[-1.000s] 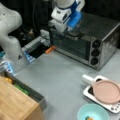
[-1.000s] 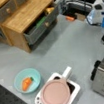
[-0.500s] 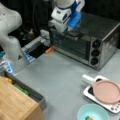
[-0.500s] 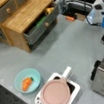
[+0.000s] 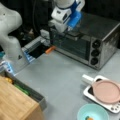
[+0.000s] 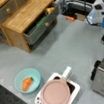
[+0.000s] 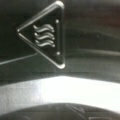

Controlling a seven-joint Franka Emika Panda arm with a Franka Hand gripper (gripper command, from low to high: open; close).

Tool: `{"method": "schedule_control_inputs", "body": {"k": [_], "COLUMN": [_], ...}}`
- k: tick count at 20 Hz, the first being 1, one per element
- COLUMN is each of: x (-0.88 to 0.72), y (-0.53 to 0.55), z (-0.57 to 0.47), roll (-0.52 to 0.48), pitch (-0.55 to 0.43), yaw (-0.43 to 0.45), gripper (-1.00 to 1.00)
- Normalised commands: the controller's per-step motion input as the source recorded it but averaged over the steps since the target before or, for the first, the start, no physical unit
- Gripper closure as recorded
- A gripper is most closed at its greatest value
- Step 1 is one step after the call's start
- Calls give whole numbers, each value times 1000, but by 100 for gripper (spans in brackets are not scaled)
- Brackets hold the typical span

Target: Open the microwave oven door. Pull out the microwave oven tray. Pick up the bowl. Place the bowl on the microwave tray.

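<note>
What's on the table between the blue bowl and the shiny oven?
In a front view, the pink pan on its white electric cooktop sits between the bowl and the microwave oven.

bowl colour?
Light teal bowl, with an orange carrot inside; shows best in a front view.

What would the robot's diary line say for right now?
end effector: at top edge of stainless-steel microwave oven | dark glass door: closed | light teal bowl: on table, holds orange carrot
</note>
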Motion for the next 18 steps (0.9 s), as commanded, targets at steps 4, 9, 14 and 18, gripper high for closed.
{"method": "schedule_control_inputs", "body": {"k": [4,9,14,18], "x": [-265,-283,-280,-275], "y": [19,0,6,13], "z": [-172,-172,-164,-160], "roll": [253,215,210,220], "pitch": [-240,-220,-212,-232], "yaw": [-142,-124,-120,-106], "gripper": [-100,-100,-100,-100]}}
